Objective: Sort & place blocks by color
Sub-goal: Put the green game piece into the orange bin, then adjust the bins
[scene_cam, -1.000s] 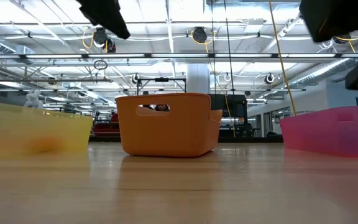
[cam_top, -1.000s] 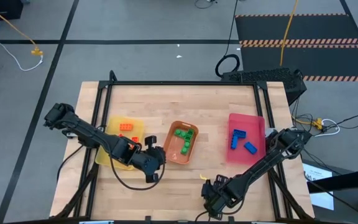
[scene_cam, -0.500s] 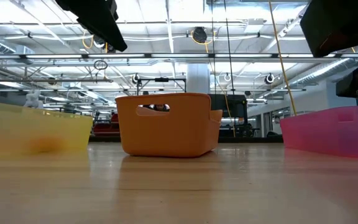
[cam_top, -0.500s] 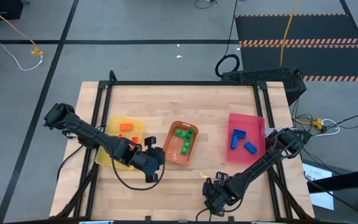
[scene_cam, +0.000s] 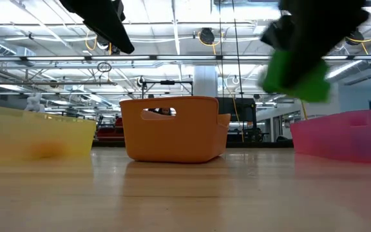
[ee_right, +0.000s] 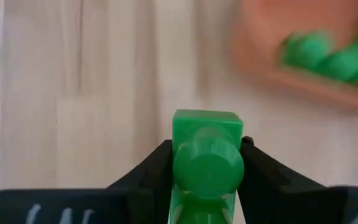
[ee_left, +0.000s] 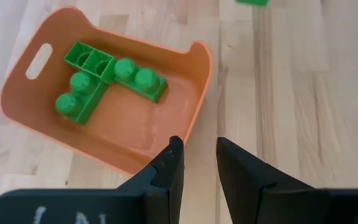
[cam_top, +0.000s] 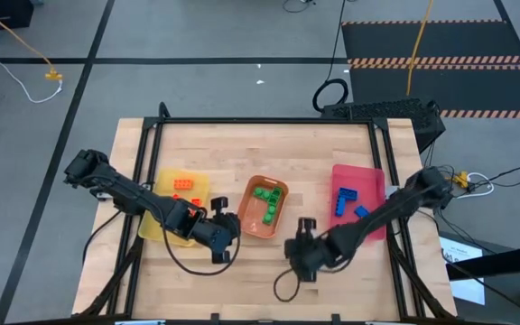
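My right gripper (cam_top: 303, 236) hangs over the table just near-side of the orange tray (cam_top: 262, 208) and is shut on a green block (ee_right: 205, 152). In the low view that block (scene_cam: 295, 74) shows as a green blur high above the tabletop. More green blocks (ee_left: 107, 78) lie on the orange tray's floor. Orange blocks (cam_top: 184, 184) lie in the yellow tray (cam_top: 162, 226), and blue blocks (cam_top: 347, 201) in the pink tray (cam_top: 368, 176). My left gripper (ee_left: 199, 155) hovers open and holding nothing over the orange tray's near corner. My right gripper pinches the green block by two opposite side faces (ee_right: 180, 155) between its two fingers (ee_right: 157, 165). A round stud (ee_right: 207, 163) faces the wrist camera. The fingers point down toward the table, and the block is lifted clear of it.
The three trays stand in a row across the table's middle: yellow on the left, orange in the centre, pink on the right. Bare wooden tabletop (cam_top: 260, 149) lies beyond them and along the near edge. A cable loop (cam_top: 283, 284) hangs below my right arm.
My right gripper, with the green block, has moved from the table's near edge toward the far side and slightly left, closing on the orange tray. In the low view the green block has come into sight. My left arm has kept still.
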`<action>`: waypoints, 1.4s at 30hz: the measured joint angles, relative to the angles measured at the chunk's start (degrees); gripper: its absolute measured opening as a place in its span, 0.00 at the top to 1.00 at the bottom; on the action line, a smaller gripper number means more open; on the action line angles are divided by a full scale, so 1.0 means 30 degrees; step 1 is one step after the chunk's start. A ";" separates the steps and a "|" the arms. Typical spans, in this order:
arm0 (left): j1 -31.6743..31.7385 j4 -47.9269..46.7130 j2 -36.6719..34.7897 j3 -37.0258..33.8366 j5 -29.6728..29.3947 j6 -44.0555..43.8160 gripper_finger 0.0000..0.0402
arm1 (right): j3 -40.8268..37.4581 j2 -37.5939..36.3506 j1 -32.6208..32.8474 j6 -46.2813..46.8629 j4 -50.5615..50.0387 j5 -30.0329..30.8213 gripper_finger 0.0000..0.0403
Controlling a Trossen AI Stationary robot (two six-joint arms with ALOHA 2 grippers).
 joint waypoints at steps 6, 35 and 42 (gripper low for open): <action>0.0008 -0.0108 0.0000 0.0000 -0.0263 0.0392 0.76 | 0.0002 -0.2090 -0.2783 -0.4415 0.2914 0.1629 0.71; 0.1481 -0.5628 -0.0015 -0.0007 -0.4315 -0.1725 0.76 | 0.0020 -0.0078 -0.6195 -0.4999 0.4481 0.0655 0.05; 0.2734 -0.4309 -0.0029 -0.1503 -0.4539 -0.1330 0.76 | 0.0020 -0.0158 -0.6159 -0.1566 0.0192 0.0769 0.07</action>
